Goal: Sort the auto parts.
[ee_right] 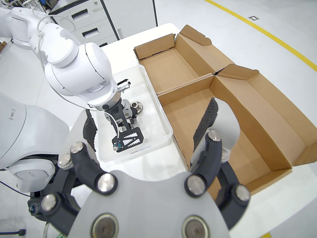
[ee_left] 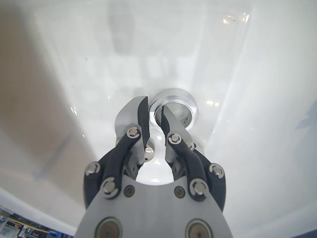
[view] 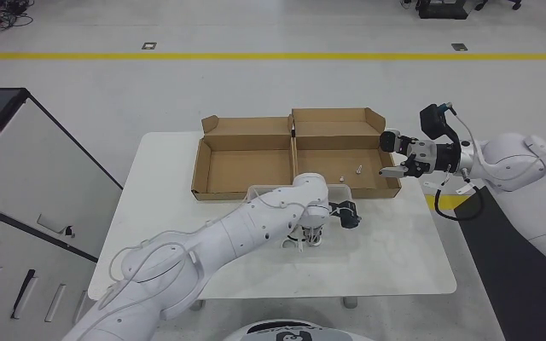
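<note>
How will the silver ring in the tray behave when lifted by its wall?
The silver ring looks like thick solid metal: probably rigid and heavy for its size. Its polished wall may slip or pivot between the pads of the left gripper, which straddles one side only. Dropped on edge, it could roll.

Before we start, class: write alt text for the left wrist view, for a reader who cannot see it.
The left claw straddles the wall of a metal ring lying in a pale plastic tray. One finger is inside the ring, the other just outside it, and the claw is slightly open.
</note>
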Motion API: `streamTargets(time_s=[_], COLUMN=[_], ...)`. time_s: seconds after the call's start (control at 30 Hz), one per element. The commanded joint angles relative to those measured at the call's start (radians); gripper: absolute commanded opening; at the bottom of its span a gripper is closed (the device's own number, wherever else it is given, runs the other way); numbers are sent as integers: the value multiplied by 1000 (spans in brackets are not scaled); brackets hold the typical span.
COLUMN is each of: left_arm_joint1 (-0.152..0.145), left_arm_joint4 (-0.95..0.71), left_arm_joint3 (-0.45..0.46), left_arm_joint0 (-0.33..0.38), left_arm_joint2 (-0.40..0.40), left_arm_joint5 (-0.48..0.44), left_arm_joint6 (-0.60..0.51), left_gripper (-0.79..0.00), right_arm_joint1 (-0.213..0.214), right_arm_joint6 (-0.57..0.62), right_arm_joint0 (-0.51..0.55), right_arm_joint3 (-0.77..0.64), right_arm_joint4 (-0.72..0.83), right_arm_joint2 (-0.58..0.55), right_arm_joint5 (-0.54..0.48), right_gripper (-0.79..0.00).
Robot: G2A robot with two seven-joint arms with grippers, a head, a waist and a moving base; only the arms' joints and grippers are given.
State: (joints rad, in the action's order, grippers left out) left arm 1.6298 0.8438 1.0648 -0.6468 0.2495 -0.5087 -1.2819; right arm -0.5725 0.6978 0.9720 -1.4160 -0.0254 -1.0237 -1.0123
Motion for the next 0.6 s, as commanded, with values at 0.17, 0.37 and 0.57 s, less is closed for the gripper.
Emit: streamTargets(time_s=[0.17, 0.37, 0.57], left_arm_joint1=[17, 15, -23], left_arm_joint4=[6, -9, -5], left_arm_joint3=[-33, -7, 89], left_arm_joint0=[7, 23, 21], left_arm_joint2=[-3, 23, 81], left_arm_joint5=[10, 21, 49], left_arm_joint6=[-2, -23, -69], left_gripper=[-785, -785, -785], right_arm_joint1=[0, 0, 0], right_arm_joint6=[0, 0, 0], right_arm_joint0=[0, 0, 0], right_arm_joint3=[0, 0, 0], right_arm_joint4=[0, 0, 0], right_arm_joint2=[0, 0, 0], right_arm_joint5=[0, 0, 0], right_gripper=[0, 0, 0])
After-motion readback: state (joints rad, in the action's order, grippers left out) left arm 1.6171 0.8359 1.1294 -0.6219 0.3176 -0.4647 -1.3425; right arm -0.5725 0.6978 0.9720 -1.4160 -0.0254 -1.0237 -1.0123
